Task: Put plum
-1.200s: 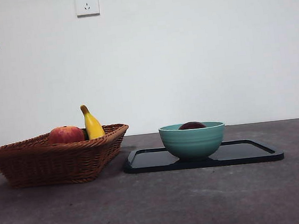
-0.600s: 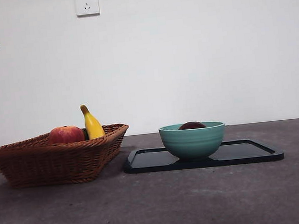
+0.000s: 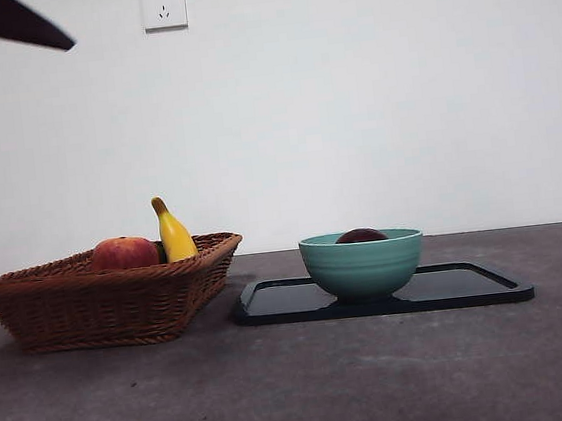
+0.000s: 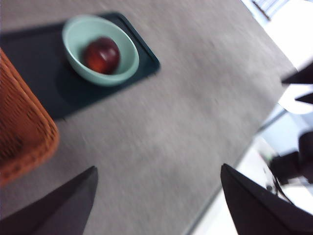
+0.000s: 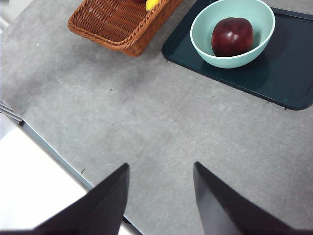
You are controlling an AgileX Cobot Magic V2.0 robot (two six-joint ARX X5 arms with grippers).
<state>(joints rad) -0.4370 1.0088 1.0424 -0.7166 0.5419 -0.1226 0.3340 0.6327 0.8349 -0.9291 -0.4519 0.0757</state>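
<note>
The plum [image 3: 361, 235] is dark maroon and glossy. It lies in a teal bowl [image 3: 362, 265] that stands on a dark tray [image 3: 470, 286]. It also shows in the left wrist view [image 4: 101, 55] and in the right wrist view [image 5: 232, 36]. My left gripper [image 4: 157, 169] is open and empty, high above the table and well away from the bowl [image 4: 122, 68]; its picture is blurred. My right gripper [image 5: 161, 165] is open and empty, high above the bare table in front of the tray [image 5: 283, 73].
A wicker basket [image 3: 110, 304] left of the tray holds a red-orange fruit [image 3: 123, 253] and a yellow banana [image 3: 173, 237]. A black arm tip [image 3: 10, 23] shows at the top left corner. The table's edge [image 5: 54, 152] runs near the right gripper.
The black arm tip at the top left has moved up and further to the right into the front view. The plum, bowl, tray and basket have not moved.
</note>
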